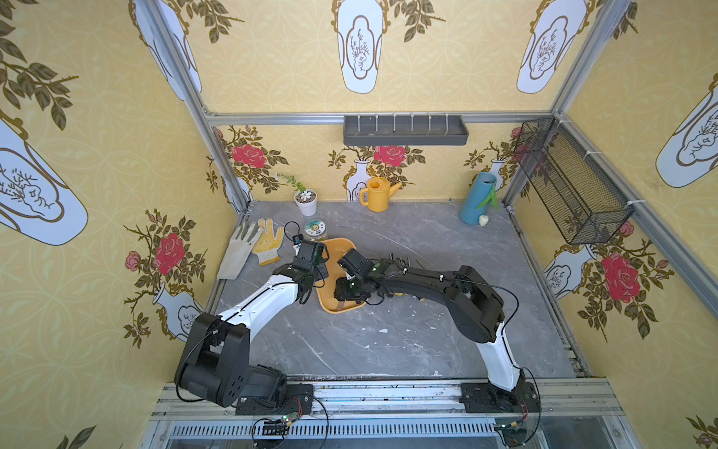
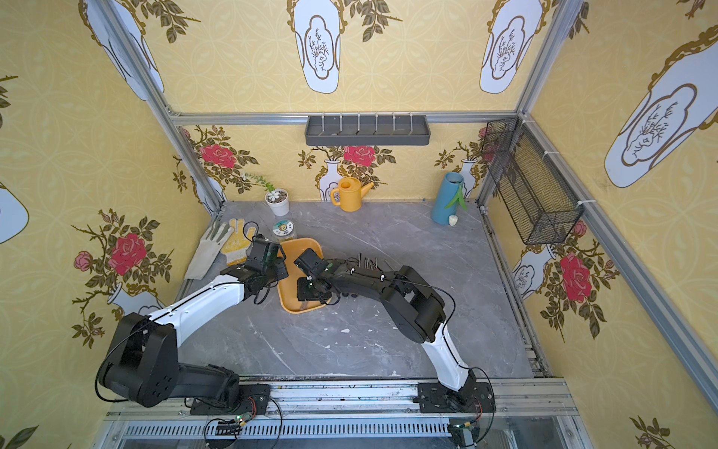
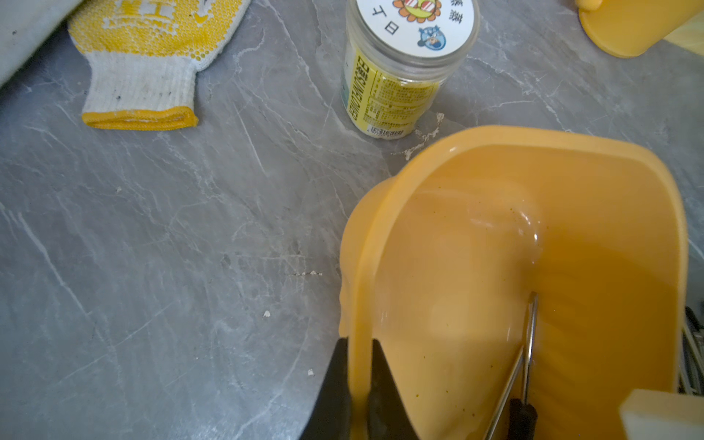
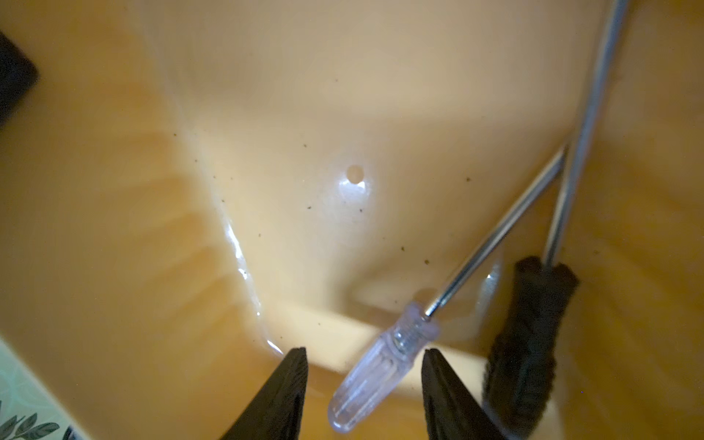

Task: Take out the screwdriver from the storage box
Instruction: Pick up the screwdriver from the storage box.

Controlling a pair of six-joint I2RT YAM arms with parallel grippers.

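The storage box (image 1: 342, 248) (image 2: 303, 248) is a shallow yellow-orange tub in the middle of the table. Inside it lie two screwdrivers with crossed steel shafts. One has a clear handle (image 4: 381, 373), the other a black handle (image 4: 529, 335) (image 3: 522, 415). My left gripper (image 3: 359, 340) is shut on the storage box's side wall (image 3: 360, 266), one finger inside and one outside. My right gripper (image 4: 365, 349) hangs open inside the box. The clear handle lies between its fingers with a gap on each side. In both top views the arms cover most of the box's inside.
A labelled jar (image 1: 315, 229) (image 3: 407, 64) stands just behind the box, and two gloves (image 1: 268, 241) lie to its left. Loose tools (image 1: 404, 260) lie right of the box. A yellow watering can (image 1: 377, 194), a small plant pot (image 1: 306, 200) and a blue vase (image 1: 478, 198) line the back wall.
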